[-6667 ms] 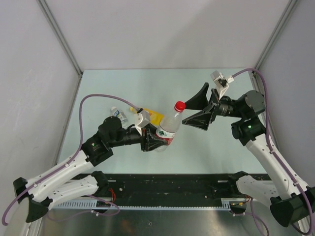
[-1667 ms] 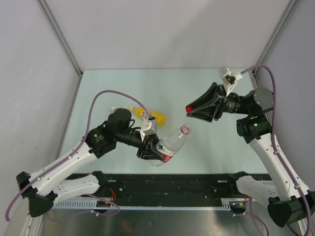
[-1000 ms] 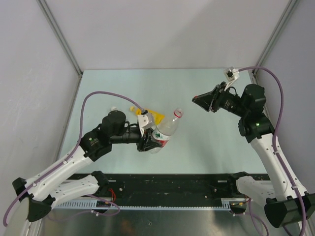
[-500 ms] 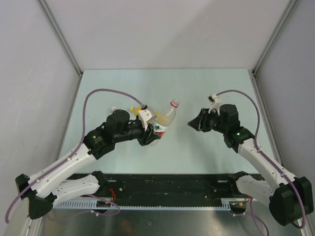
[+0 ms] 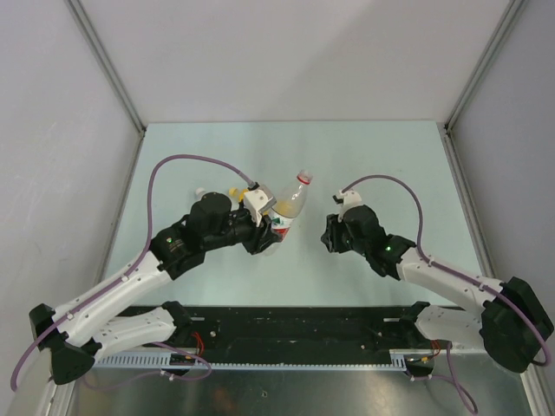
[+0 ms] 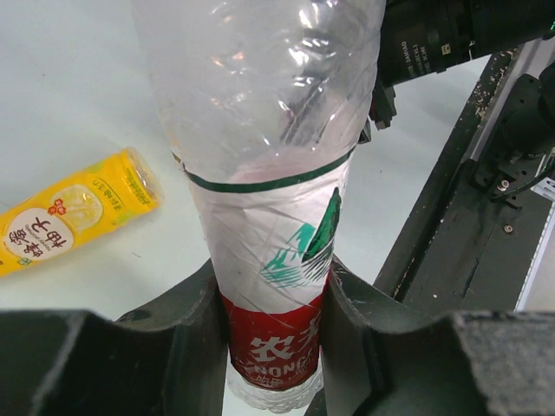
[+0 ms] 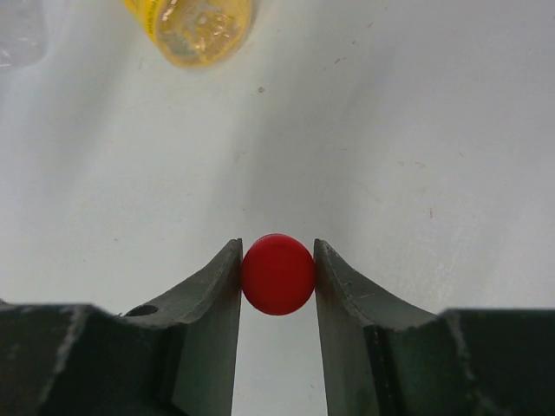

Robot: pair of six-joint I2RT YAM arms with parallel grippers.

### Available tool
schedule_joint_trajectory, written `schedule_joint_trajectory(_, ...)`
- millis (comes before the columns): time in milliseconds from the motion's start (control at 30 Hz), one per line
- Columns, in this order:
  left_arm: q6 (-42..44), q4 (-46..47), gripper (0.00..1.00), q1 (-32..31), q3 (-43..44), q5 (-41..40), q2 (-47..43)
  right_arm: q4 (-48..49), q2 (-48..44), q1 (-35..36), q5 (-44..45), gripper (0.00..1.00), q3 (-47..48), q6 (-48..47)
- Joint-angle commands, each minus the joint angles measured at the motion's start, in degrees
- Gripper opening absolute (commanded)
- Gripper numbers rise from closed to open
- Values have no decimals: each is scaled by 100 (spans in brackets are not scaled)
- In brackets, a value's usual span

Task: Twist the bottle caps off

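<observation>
Overhead view; two close wrist views

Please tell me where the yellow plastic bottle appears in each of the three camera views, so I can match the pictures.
Top external: the yellow plastic bottle lies left of centre, mostly hidden behind the left gripper.
Left wrist: at the left edge, lying on its side, white label showing.
Right wrist: at the top edge, seen end-on, left of centre.
Shared landmark: the pale table surface it lies on.

Red cap point(image 7: 277, 274), clear bottle point(image 6: 269, 130) with white, red and green label, yellow bottle point(image 6: 74, 208) with white label patch, dark grey tool fingers point(image 7: 212, 295), pale mint tabletop point(image 5: 373, 156)
</observation>
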Motion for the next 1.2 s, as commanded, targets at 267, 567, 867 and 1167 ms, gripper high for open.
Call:
schedule_joint_trajectory(267,-127,163,2,31,97,-24,-23,286,309,150,578,78,-2,-30)
schedule_joint_trajectory(567,-121,161,2,25,58,-18,-87,378,-66,20,288,97,110,-47)
schedule_joint_trajectory(867,-102,169,4,25,68,-22,-197,168,-748,-597,-1013,99,744,-386)
schedule_joint_trajectory(1167,-9,200,4,25,41,382,-323,1349,-1210,-2148,-4822,99,1204,726)
